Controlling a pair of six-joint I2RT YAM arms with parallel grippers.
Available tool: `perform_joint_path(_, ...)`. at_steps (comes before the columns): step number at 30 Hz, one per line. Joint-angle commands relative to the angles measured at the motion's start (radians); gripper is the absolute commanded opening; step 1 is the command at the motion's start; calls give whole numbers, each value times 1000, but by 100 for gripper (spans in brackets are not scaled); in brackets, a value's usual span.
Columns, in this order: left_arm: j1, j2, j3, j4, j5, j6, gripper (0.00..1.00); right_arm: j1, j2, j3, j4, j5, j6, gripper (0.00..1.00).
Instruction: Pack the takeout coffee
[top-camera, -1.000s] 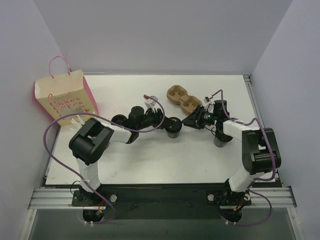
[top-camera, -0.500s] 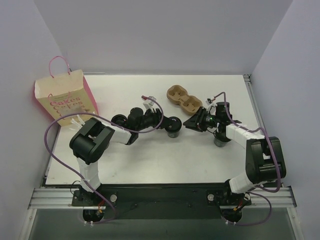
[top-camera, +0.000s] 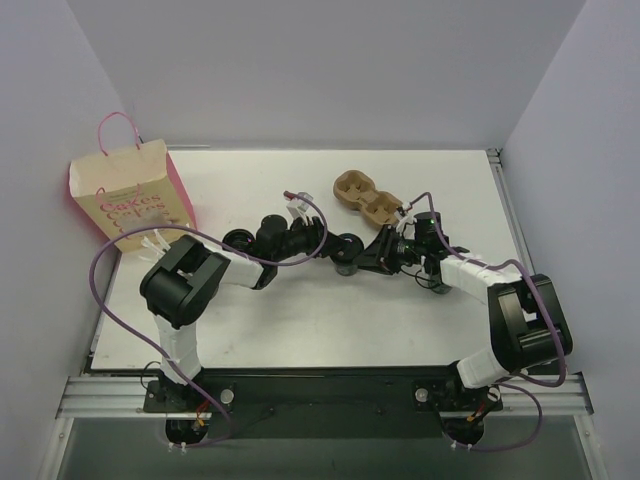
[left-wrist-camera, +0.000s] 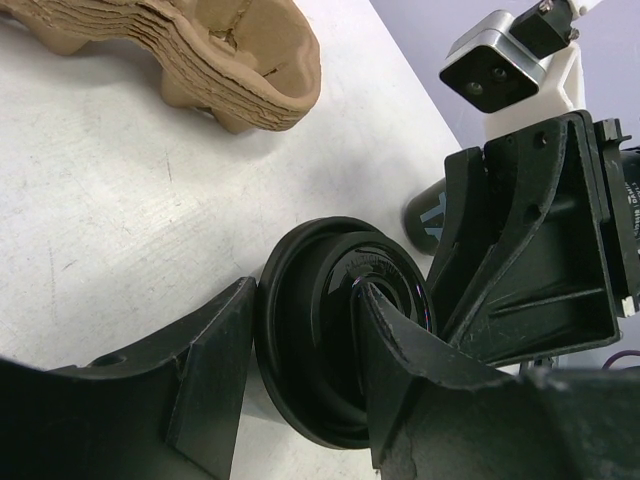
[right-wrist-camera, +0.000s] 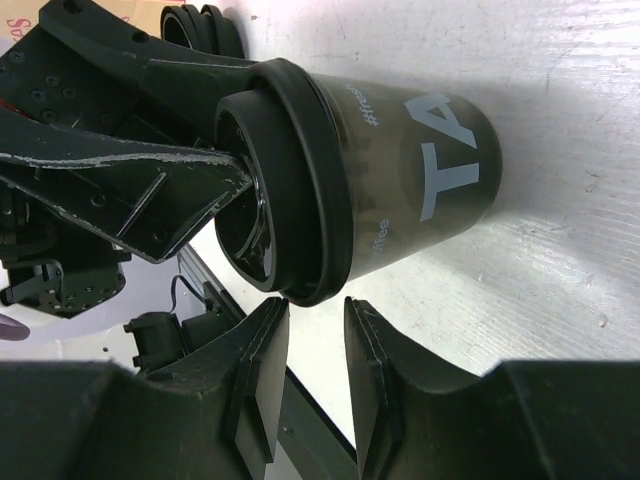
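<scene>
The takeout coffee (top-camera: 346, 264) is a small greyish cup (right-wrist-camera: 425, 165) with a black lid (left-wrist-camera: 315, 350), standing mid-table. My left gripper (left-wrist-camera: 306, 294) is shut on its lid. One finger (left-wrist-camera: 205, 385) presses the outer rim and the other lies across the lid's top. In the top view the left gripper (top-camera: 343, 247) sits over the cup. My right gripper (top-camera: 373, 258) is just right of the cup. In its wrist view the right gripper (right-wrist-camera: 315, 305) stands open by a narrow gap, with nothing between its pads, and its tips are right at the lid's edge.
A brown pulp cup carrier (top-camera: 367, 197) lies behind the grippers. The pink and cream paper bag (top-camera: 130, 195) stands at the far left. Another dark cup (left-wrist-camera: 424, 216) stands to the right of my right gripper, under the right arm (top-camera: 470, 272).
My right gripper has moved left from beside the carrier to the cup's lid. The left gripper and the cup have stayed put.
</scene>
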Motion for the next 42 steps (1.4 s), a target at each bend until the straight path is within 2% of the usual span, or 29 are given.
perform_joint_path(1,-7,160,-96,-533,-83,133,52,1,7,18,25,26,2,29)
perform_joint_path(8,-7,171,-83,-553,-86,140,52,1,58,18,-1,89,-23,26)
perform_joint_path(15,-7,189,-73,-569,-92,142,52,-12,81,-66,-15,175,-17,20)
perform_joint_path(23,-7,208,-64,-570,-95,142,52,-1,63,-134,54,195,29,21)
perform_joint_path(29,-6,212,-43,-597,-87,183,52,-16,-80,-13,-67,134,-17,29)
perform_joint_path(34,-6,208,-14,-640,-90,219,52,-87,-123,57,-94,68,-38,33)
perform_joint_path(42,-4,211,5,-645,-52,254,52,-156,-20,170,-97,13,-83,33)
